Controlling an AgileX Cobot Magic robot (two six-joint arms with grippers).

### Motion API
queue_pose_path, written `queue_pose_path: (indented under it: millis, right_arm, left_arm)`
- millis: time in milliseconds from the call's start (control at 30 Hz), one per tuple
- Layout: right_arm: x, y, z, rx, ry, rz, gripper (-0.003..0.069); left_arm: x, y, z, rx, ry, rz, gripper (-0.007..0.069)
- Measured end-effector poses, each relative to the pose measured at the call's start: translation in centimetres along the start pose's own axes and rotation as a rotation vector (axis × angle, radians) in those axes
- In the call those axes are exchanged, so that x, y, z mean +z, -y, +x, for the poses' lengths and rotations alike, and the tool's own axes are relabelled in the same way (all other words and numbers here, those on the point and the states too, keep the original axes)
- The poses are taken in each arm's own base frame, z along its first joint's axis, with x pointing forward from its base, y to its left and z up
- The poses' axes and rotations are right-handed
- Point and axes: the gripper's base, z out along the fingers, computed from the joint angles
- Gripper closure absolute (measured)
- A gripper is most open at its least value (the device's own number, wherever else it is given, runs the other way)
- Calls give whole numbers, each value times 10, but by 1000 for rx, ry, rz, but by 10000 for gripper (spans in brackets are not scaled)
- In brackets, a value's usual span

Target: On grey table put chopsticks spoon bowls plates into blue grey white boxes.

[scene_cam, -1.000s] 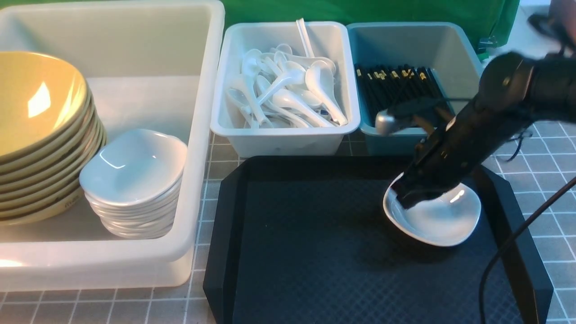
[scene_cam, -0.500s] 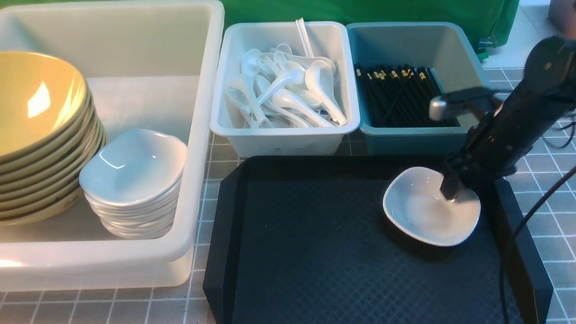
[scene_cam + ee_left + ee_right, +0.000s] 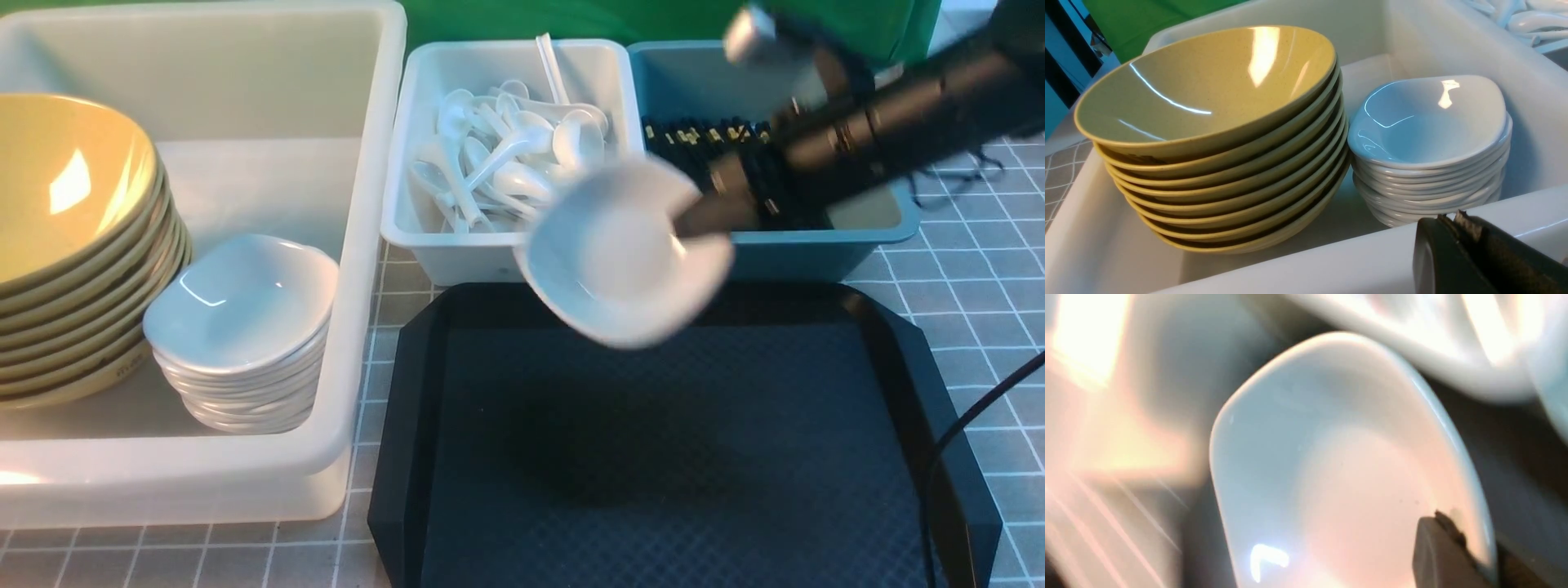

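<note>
My right gripper (image 3: 684, 231) is shut on the rim of a small white plate (image 3: 612, 261), which hangs tilted and blurred above the black tray's back edge, in front of the small white bin (image 3: 490, 257) of spoons (image 3: 506, 163). In the right wrist view the plate (image 3: 1331, 457) fills the frame, its rim pinched in the right gripper (image 3: 1466, 539). Black chopsticks (image 3: 694, 135) lie in the blue-grey bin (image 3: 784, 253). The big white tub (image 3: 359, 163) holds stacked yellow bowls (image 3: 65, 204) and stacked white plates (image 3: 245, 302). My left gripper (image 3: 1451, 213) is shut and empty at the tub's near rim (image 3: 1290, 265).
A black textured tray (image 3: 653, 457) lies on the grey table (image 3: 980, 269) in front of the two small bins. A green cloth hangs behind the bins. A black cable runs past the tray's right corner.
The right gripper closed on the plate's rim, lifted it off the tray's right side and carried it up and to the left. The tubs' contents have not moved.
</note>
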Motion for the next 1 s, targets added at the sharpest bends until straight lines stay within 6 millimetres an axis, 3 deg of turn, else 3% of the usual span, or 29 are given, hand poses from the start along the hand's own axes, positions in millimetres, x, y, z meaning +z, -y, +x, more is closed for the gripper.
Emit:
queue_pose_path:
  millis: [133, 233, 333, 433, 567, 667, 767, 833, 933, 1000]
  right_arm:
    - [33, -60, -17, -65, 202, -248, 598]
    - [77, -93, -14, -73, 287, -327, 596]
    - [125, -104, -8, -74, 296, -262, 571]
    - [160, -110, -4, -68, 281, -243, 504]
    - [182, -111, -10, -74, 308, -208, 302]
    - [172, -104, -18, -109, 320, -203, 198]
    - [133, -94, -32, -178, 252, -246, 188]
    - [94, -87, -39, -225, 170, -216, 263]
    - [23, -78, -38, -350, 10, -74, 457]
    - [-4, -79, -34, -383, -53, -16, 537]
  left_arm:
    - [0, 0, 0, 0, 0, 0, 633]
    - [0, 0, 0, 0, 0, 0, 633]
    - [0, 0, 0, 0, 0, 0, 633]
    - [0, 0, 0, 0, 0, 0, 633]
    - [0, 0, 0, 0, -2, 1, 633]
    - [0, 0, 0, 0, -3, 1, 633]
    - [0, 0, 0, 5, -5, -2, 633]
    - [0, 0, 1, 6, -6, -3, 633]
    - [0, 0, 1, 7, -6, -4, 633]
    - [0, 0, 1, 7, -6, -3, 633]
